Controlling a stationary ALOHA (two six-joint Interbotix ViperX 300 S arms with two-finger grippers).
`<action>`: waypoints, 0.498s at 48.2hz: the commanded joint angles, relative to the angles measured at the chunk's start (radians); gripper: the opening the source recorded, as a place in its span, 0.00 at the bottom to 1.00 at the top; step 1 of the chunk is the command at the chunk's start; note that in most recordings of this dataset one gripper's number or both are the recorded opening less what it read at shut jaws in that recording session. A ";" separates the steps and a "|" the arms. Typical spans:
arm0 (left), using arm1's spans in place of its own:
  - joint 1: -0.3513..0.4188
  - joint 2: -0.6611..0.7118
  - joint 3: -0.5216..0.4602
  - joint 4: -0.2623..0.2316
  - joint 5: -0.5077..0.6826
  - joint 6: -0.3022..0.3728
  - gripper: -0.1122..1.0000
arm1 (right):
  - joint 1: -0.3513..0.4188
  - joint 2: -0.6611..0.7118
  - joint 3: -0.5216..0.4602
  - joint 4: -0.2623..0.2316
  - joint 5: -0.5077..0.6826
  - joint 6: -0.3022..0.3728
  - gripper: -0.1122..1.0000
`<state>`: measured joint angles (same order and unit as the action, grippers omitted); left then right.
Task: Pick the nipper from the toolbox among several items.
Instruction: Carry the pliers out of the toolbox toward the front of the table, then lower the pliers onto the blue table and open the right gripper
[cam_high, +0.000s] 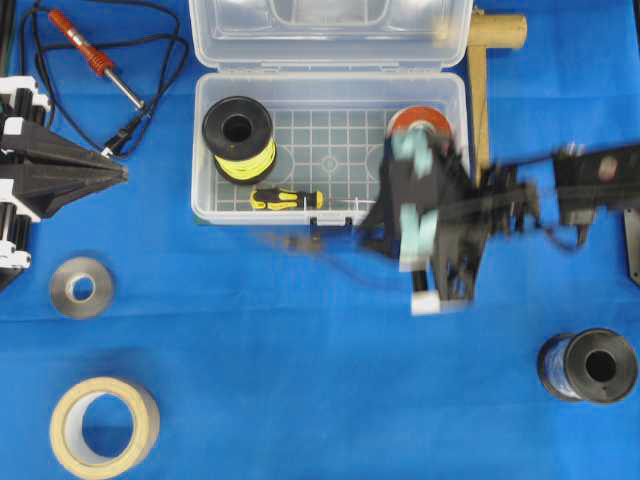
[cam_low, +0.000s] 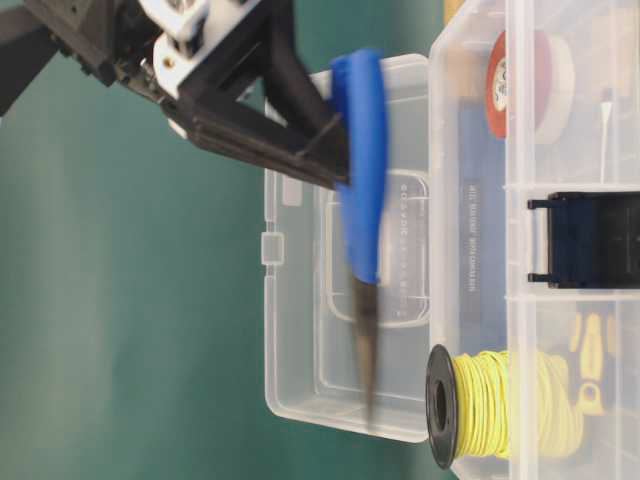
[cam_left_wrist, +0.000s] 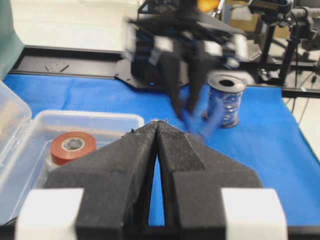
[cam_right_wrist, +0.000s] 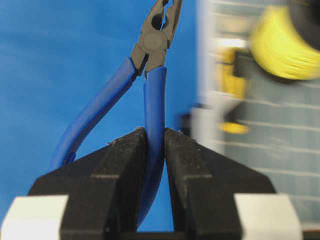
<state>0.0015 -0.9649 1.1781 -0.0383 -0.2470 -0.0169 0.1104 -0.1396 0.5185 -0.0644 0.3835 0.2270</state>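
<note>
We found the right gripper (cam_right_wrist: 154, 145) clamped on one blue handle of the nipper (cam_right_wrist: 150, 75), long axis running straight out from the jaws. It hung near the toolbox (cam_high: 205, 140) front; the left gripper (cam_left_wrist: 158, 145) sat closed, empty, far left

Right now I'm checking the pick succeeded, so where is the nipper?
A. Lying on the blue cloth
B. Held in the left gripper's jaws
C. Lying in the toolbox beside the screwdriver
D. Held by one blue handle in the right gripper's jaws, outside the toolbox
D: the right gripper clamps one blue handle of the nipper over the blue cloth, beside the toolbox.
</note>
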 joint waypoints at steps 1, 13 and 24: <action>-0.003 0.005 -0.021 -0.002 -0.011 -0.002 0.10 | 0.037 0.044 -0.015 0.002 -0.040 0.028 0.22; -0.002 0.005 -0.012 -0.002 -0.008 -0.002 0.10 | 0.081 0.232 -0.041 0.002 -0.071 0.149 0.22; -0.003 0.005 -0.011 0.000 -0.006 -0.002 0.10 | 0.080 0.330 -0.049 0.002 -0.074 0.202 0.22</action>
<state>0.0000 -0.9649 1.1766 -0.0383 -0.2485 -0.0184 0.1887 0.1902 0.4970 -0.0660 0.3221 0.4234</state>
